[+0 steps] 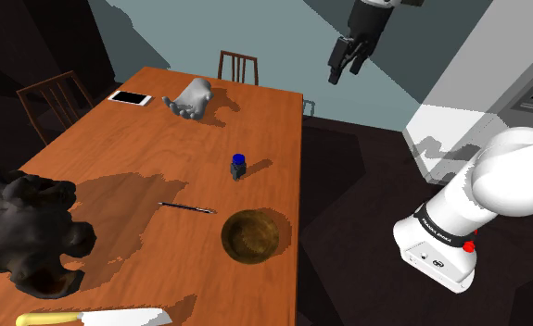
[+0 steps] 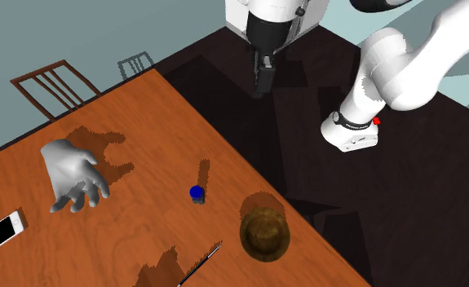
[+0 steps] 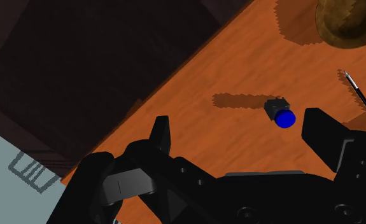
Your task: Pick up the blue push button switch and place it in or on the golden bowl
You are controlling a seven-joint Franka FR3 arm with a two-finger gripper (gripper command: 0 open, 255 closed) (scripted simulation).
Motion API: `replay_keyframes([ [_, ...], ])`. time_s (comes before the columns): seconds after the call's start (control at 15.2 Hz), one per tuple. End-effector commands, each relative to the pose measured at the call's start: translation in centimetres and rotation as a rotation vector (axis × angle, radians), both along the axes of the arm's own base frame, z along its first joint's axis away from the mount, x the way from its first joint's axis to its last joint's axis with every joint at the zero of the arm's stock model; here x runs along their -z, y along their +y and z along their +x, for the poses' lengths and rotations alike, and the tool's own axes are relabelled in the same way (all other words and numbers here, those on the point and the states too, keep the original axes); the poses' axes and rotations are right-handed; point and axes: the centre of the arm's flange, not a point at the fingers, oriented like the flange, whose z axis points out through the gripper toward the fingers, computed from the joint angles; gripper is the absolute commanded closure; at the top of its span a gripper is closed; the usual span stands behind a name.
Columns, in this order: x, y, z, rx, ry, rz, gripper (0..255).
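- Farthest from the pincer (image 1: 345, 63), over at the table's (image 1: 116, 157) far side: dark lumpy figure (image 1: 23, 231), phone (image 1: 130, 97), white hand model (image 1: 192, 100).
- Closer in: thin pen (image 1: 187, 207), lying flat.
- Blue push button switch (image 1: 238, 165) upright on the wood, well below the pincer, open air between.
- Golden bowl (image 1: 253, 235) beyond the switch, apart from it.
- Pincer high off the table's edge, fingers (image 3: 324, 137) spread wide, gripping nothing.

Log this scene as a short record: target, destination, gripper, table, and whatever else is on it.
target: small blue push button switch on dark base, upright on table, not held
destination: golden-brown round bowl, empty, apart from the switch
gripper: black two-finger gripper, open, raised clear of the switch
table: orange-brown wooden table
other: white hand model, thin dark pen, white-edged phone
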Motion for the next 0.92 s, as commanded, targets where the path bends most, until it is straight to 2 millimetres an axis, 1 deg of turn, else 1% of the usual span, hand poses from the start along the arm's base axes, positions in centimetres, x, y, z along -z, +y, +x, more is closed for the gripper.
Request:
replay_keyframes([
  [0.0,2.1,0.7,1.3,0.003,0.001,0.005,0],
  [0.86,15.3,7.2,9.9,0.019,0.017,0.036,0],
])
